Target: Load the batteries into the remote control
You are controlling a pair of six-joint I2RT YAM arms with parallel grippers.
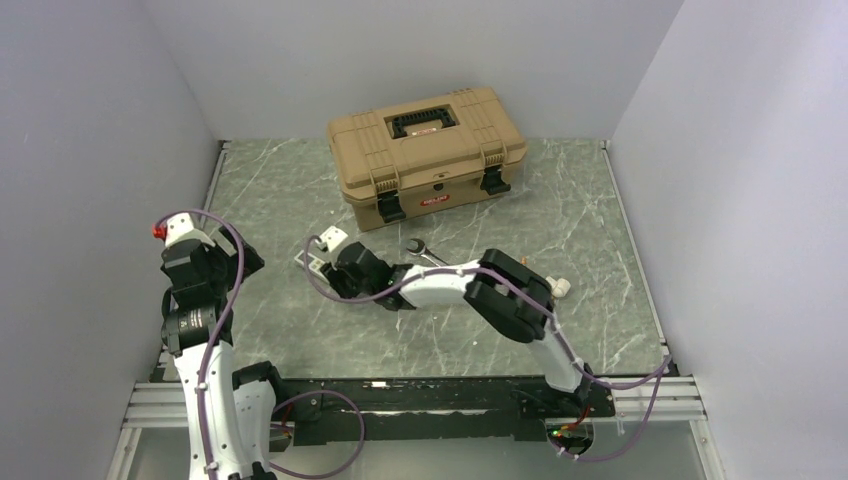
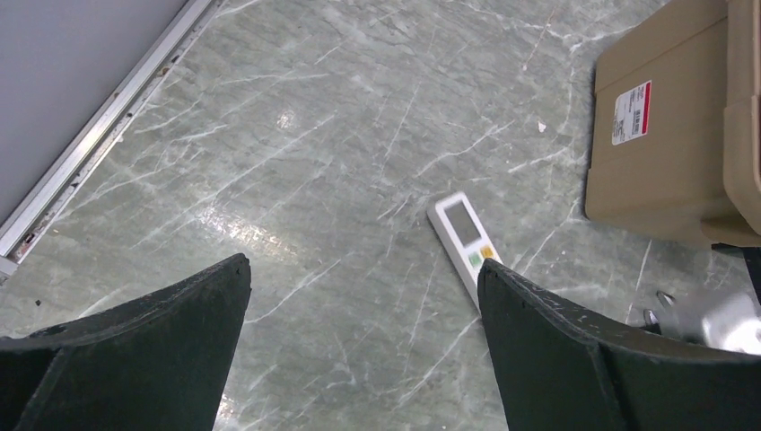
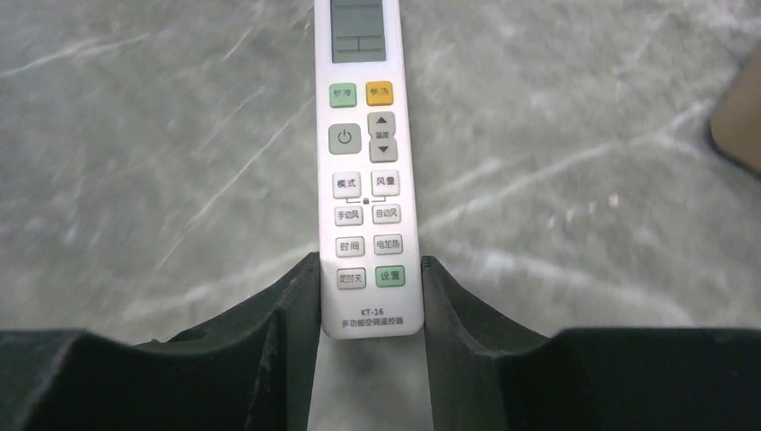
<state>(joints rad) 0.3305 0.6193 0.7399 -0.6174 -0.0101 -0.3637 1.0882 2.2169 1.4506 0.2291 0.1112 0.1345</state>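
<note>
White remote control [image 3: 366, 180] lies buttons-up on the desk [image 3: 135, 135], right pincer [image 3: 370, 262] pinching its lower end, probably to flip it; left pincer [image 2: 361, 265] hangs spread.

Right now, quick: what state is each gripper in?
Left gripper: open, holding nothing.
Right gripper: closed on the slim white rectangular remote control, at its lower end.
</note>
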